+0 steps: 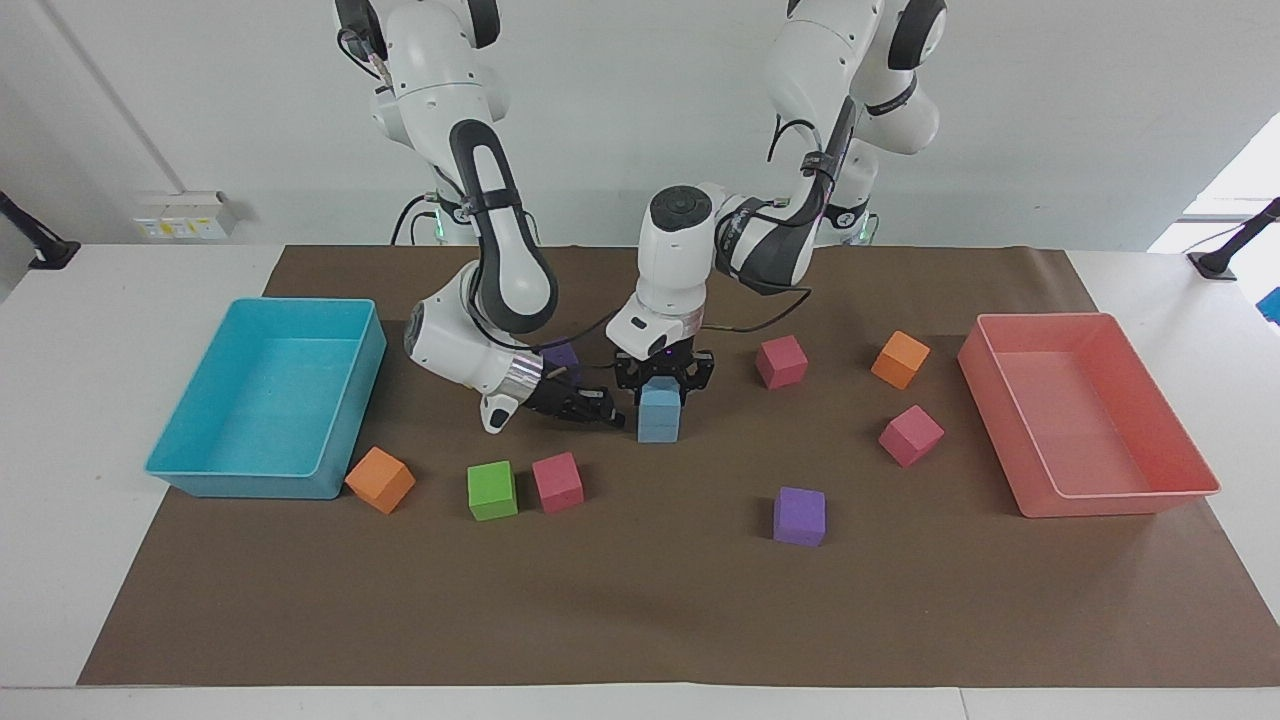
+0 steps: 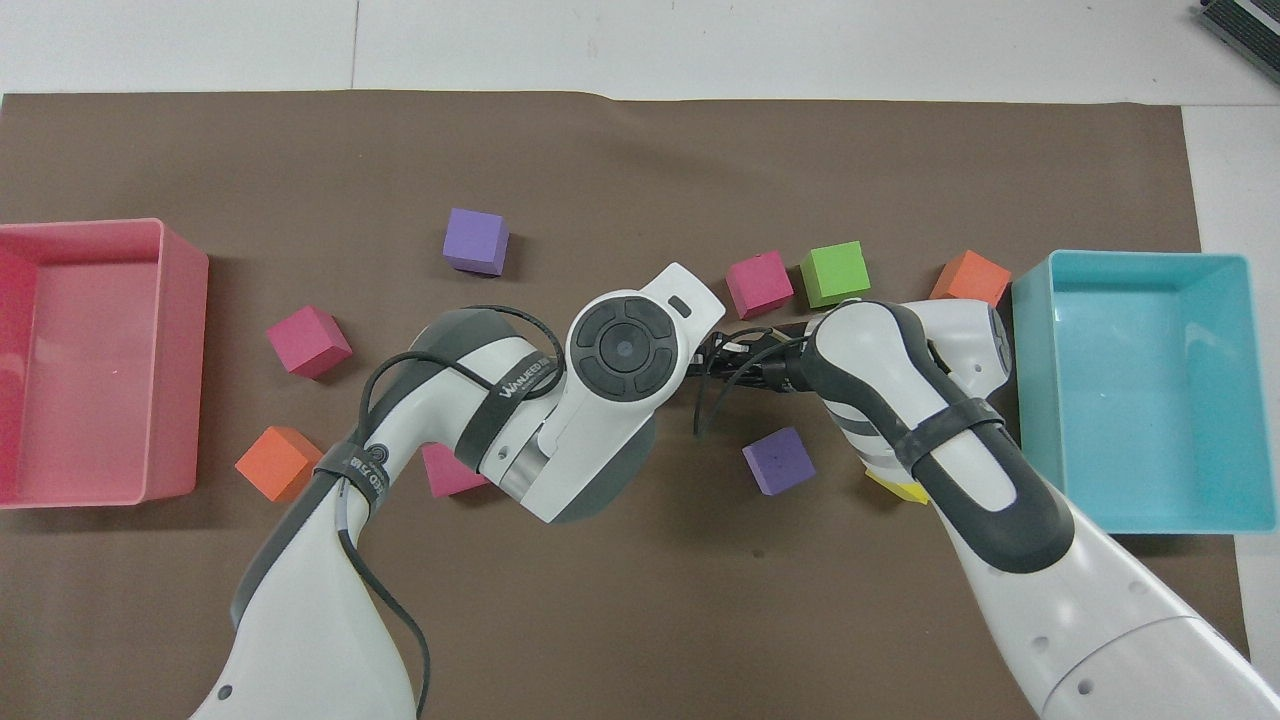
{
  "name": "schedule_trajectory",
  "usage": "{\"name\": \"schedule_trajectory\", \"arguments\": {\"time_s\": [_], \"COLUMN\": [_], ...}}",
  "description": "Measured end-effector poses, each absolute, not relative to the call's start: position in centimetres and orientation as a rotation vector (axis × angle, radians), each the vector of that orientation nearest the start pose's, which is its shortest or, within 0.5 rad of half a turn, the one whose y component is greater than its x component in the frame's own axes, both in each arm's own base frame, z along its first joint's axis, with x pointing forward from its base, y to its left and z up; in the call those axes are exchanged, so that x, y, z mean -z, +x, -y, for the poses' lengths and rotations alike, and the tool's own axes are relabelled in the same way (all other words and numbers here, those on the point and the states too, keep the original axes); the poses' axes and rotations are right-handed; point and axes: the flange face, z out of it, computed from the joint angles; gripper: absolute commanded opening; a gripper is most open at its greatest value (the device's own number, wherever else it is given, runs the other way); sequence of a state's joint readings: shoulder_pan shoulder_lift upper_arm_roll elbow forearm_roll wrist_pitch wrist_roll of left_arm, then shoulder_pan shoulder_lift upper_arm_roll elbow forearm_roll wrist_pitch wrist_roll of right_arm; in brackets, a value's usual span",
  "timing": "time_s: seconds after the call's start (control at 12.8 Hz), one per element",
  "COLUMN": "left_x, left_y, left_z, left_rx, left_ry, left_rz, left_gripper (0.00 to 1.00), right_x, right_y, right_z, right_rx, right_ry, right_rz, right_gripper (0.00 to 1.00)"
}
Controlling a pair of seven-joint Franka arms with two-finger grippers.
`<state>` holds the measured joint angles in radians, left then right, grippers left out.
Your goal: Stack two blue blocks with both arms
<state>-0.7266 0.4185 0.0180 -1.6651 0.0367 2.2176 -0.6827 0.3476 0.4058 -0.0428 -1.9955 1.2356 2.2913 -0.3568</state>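
Facing view, swept across from the right arm's end of the table. Large turquoise plastic tray sits at mid-height of the frame on the brown paper mat. At the tray's lower corner is an orange foam cube, then a green foam cube and a pink-red foam cube, side by side in the lower middle.

Right gripper lies low and sideways, claw closed on nothing, its tip just beside the lower blue block; can't tell if it touches. A small purple foam cube peeks out just above it, partly hidden.

Frame centre: the two light sky-blue foam blue blocks, one stacked on the other, upper on lower. Left gripper points straight down at the top of the upper block; can't tell whether its claw grips it or has let go. From overhead the stack is hidden under the left arm's wrist.

Further along: crimson foam cube, a second purple foam cube lower down, a second orange foam cube, a magenta foam cube, and a large salmon-pink plastic tray.
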Motion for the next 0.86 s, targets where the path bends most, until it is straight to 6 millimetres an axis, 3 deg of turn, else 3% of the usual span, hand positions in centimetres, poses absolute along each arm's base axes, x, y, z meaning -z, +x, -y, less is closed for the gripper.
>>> {"name": "schedule_trajectory", "arguments": {"time_s": [0.39, 0.55, 0.71, 0.86], "left_x": [-38.3, -40.3, -43.4, -45.9], "left_y": [52.0, 52.5, 53.0, 52.9], "left_z": [44.1, 43.5, 41.1, 37.5], "left_rx": [0.221, 0.26, 0.275, 0.264], "left_ry": [-3.195, -3.207, -3.205, -3.19], "left_rz": [-0.065, -0.046, -0.012, -0.048], "left_gripper": [1.0, 1.0, 1.0, 1.0], "right_x": [-25.7, -25.7, -26.2, -26.9], "right_y": [57.3, 57.2, 57.4, 57.7], "right_z": [-20.3, -20.6, -20.8, -20.5], "right_rx": [-0.077, -0.076, -0.064, -0.047], "right_ry": [-2.283, -2.284, -2.287, -2.328], "right_rz": [-0.295, -0.289, -0.275, -0.219], "right_gripper": [0.0, 0.0, 0.0, 0.0]}}
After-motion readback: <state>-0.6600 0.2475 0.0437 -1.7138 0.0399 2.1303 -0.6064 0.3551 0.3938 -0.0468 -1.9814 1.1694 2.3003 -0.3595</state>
